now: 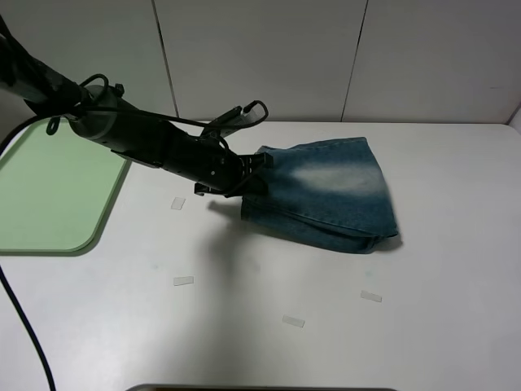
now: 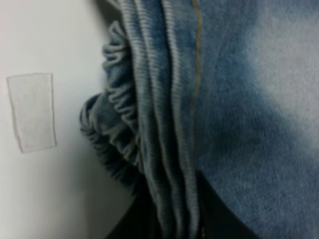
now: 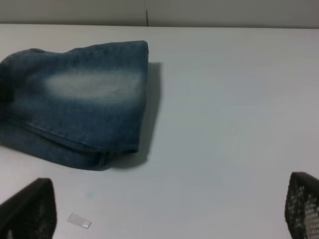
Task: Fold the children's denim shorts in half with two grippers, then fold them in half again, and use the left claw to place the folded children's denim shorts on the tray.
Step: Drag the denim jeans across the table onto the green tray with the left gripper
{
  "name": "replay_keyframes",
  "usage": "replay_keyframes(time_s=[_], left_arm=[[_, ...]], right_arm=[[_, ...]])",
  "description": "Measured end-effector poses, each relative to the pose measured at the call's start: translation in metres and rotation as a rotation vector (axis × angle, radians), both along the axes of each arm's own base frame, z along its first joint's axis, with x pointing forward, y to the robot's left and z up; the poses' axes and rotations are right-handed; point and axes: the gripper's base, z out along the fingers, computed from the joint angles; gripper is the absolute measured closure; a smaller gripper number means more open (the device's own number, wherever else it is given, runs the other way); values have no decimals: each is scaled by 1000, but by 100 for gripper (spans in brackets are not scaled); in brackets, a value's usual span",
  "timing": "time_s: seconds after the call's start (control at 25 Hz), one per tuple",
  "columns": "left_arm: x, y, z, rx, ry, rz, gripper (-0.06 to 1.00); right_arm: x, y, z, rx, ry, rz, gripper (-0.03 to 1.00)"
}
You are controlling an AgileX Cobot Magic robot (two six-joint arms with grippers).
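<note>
The folded denim shorts [image 1: 326,193] lie on the white worktop [image 1: 269,326] right of the green tray [image 1: 49,195], the left hand [image 1: 254,175] apparently clamped on their gathered waistband edge [image 2: 124,129], while the right hand [image 3: 164,209] hangs nearby with jaws wide apart.

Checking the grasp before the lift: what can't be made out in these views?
- Left claw fingertips: exterior high, hidden by denim shorts; left wrist, blurred.
- Right gripper: only finger tips show, cut off by frame.
- Tray: cut off at the exterior view's edge.
</note>
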Motion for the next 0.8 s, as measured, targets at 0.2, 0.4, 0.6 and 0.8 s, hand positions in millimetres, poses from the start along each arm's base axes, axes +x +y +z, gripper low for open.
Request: replay_keyframes(time_s=[0.2, 0.4, 0.6, 0.8], left_arm=[[13, -7, 16, 43, -24, -84, 86], [26, -13, 39, 165, -36, -240, 86], [38, -6, 66, 410, -36, -424, 86], [48, 6, 87, 625, -57, -531, 86]], right_arm=[[0, 0, 0, 0, 0, 0, 27], [0, 0, 0, 0, 0, 0, 27], [0, 0, 0, 0, 0, 0, 27], [0, 0, 0, 0, 0, 0, 27]])
